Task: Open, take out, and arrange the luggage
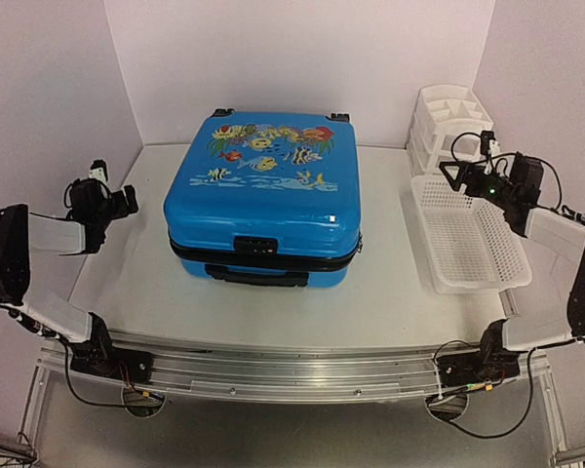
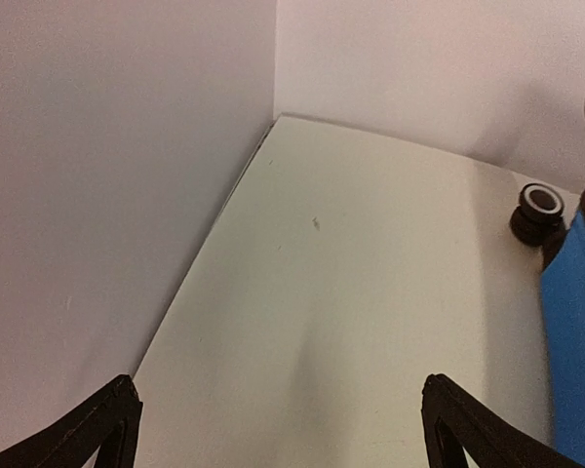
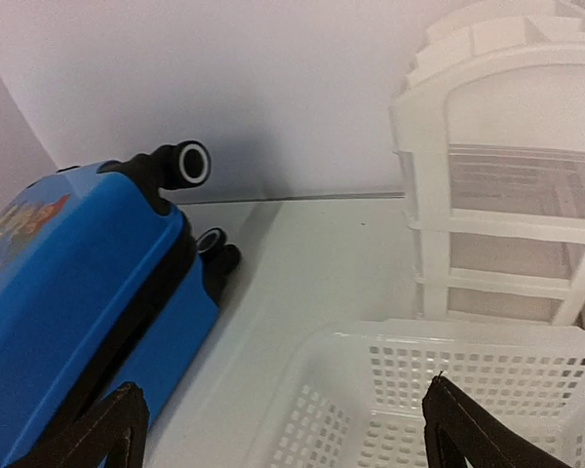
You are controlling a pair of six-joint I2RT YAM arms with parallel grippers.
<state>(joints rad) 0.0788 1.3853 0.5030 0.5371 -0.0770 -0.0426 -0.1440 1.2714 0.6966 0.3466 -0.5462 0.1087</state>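
Note:
The luggage (image 1: 263,200) is a bright blue hard-shell suitcase with a fish-and-flowers print. It lies flat and zipped shut in the middle of the table, handle toward me and wheels at the back. My left gripper (image 1: 117,190) hovers open to the left of it, holding nothing; its wrist view shows bare table and the luggage's edge (image 2: 575,341) with a wheel (image 2: 540,210). My right gripper (image 1: 463,166) hangs open above the far end of the white mesh basket (image 1: 468,239), empty. The right wrist view shows the luggage's side (image 3: 73,292) and its wheels (image 3: 190,163).
A white plastic drawer organizer (image 1: 448,122) stands at the back right, behind the basket (image 3: 448,400). White walls close in the table on the left, back and right. An aluminium rail with cables runs along the near edge (image 1: 292,375).

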